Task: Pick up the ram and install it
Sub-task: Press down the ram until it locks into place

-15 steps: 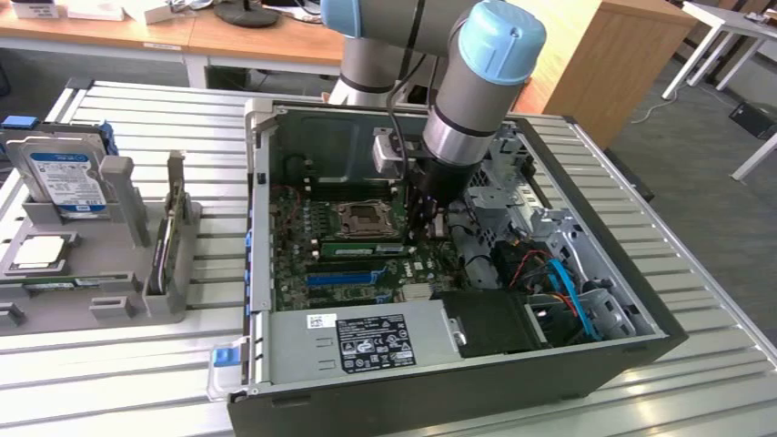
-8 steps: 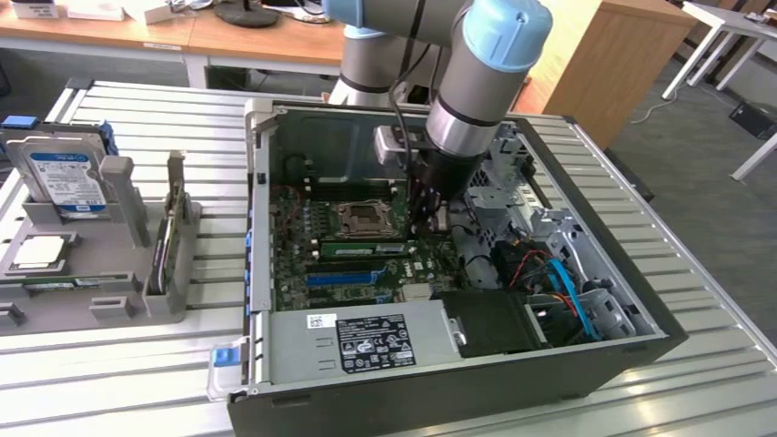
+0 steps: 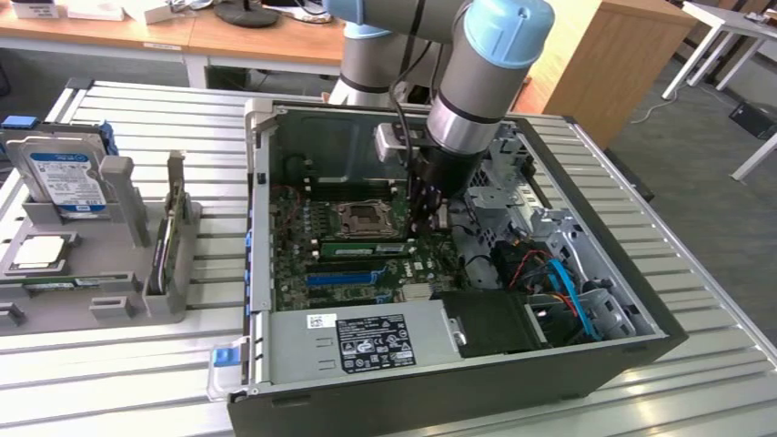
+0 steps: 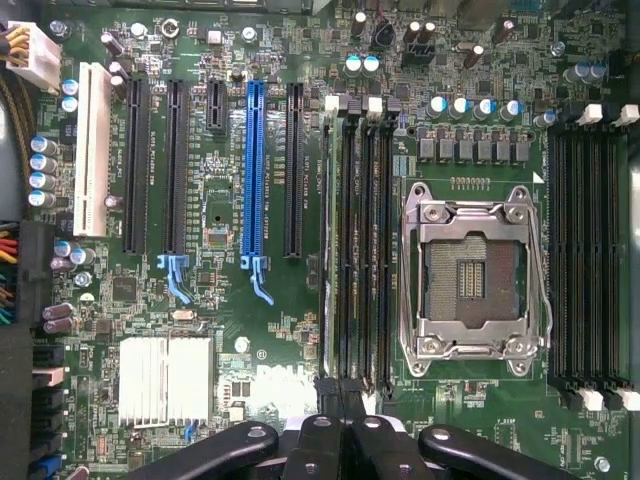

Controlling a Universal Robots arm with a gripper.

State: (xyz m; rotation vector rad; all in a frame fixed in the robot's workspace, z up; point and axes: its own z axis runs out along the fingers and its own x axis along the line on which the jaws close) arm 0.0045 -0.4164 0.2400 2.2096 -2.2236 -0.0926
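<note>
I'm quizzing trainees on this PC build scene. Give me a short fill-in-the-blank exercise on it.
1. The gripper is ____, above the memory slots beside the CPU socket.
2. The CPU socket holds ____ processor.
3. The ram lies in a slot on the ____.
4. The long expansion slot between black ones is coloured ____.

Missing: shut; no; motherboard; blue

place: lab/office | cues: wooden desks (image 3: 243, 41), slatted metal workbench (image 3: 692, 273)

ram (image 3: 360, 247): green stick, dark chips
motherboard (image 4: 300, 300): green, black slots, one blue slot (image 4: 252, 170), one white slot (image 4: 93, 150)
heatsink (image 4: 165, 378): silver fins
arm (image 3: 479, 82): grey, light-blue caps
gripper (image 4: 340, 425): black
hard drive (image 3: 67, 182): silver, blue-and-white label
case (image 3: 631, 346): black, silver inside
</note>
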